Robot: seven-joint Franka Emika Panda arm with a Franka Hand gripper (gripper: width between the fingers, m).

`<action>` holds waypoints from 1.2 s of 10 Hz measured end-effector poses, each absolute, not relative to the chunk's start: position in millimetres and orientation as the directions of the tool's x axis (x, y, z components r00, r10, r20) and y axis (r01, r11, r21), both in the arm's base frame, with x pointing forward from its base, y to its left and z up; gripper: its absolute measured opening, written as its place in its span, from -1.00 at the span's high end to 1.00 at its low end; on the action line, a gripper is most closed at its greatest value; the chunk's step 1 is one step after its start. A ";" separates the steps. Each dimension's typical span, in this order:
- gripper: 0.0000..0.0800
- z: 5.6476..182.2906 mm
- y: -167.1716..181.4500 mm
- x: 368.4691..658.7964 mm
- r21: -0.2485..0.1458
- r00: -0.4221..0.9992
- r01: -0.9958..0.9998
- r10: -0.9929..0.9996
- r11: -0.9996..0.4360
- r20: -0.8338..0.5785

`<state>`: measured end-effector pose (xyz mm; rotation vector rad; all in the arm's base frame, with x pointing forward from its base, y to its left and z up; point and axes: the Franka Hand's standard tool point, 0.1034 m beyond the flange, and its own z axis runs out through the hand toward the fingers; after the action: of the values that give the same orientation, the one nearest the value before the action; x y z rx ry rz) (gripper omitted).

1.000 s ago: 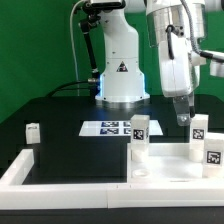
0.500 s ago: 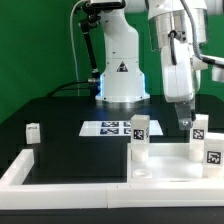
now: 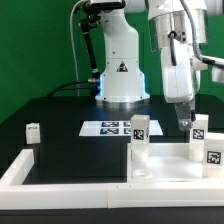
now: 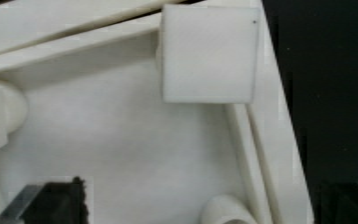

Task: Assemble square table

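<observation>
Exterior view: gripper (image 3: pixel 183 121) hanging low at the exterior view's right, fingers pointing down, tips just above the far right part of the square top (image 3: pixel 170 168). Fingers are apart with nothing between them.

Square top lying flat on the black counter (image 3: pixel 70 140) at the exterior view's lower right, below and slightly in front of the gripper. Three tagged legs standing upright on it: one leg (image 3: pixel 139 134) at its far-left corner, well to the exterior view's left of the gripper; second leg (image 3: pixel 199 132) just beside the gripper on the exterior view's right; third leg (image 3: pixel 214 148) nearer the camera at the right edge. Fourth leg (image 3: pixel 33 133) standing alone on the counter at far left, well apart from the gripper.

Marker board (image 3: pixel 108 128) flat on the counter between robot base and square top. White border rail (image 3: pixel 40 170) running along the near and left edges.

Wrist view: raised rim (image 4: pixel 265 160) of the square top against the dark counter, one leg (image 4: pixel 211 55) close up in a corner. Dark fingertip (image 4: pixel 51 203) visible at frame edge over the white inner surface, not touching the leg.
</observation>
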<state>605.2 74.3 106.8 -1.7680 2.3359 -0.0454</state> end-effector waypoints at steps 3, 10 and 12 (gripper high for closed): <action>-0.62 131.5 39.3 577.7 -0.203 -0.082 -0.973 -0.986 0.111 -0.146; -0.62 130.8 5.0 557.2 -0.268 0.464 -0.850 -0.885 -0.454 0.027; -0.62 121.7 -39.0 532.9 -0.232 0.650 -0.708 -0.744 -0.667 0.155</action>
<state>532.9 -39.0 121.7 -2.7151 1.2024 -0.3569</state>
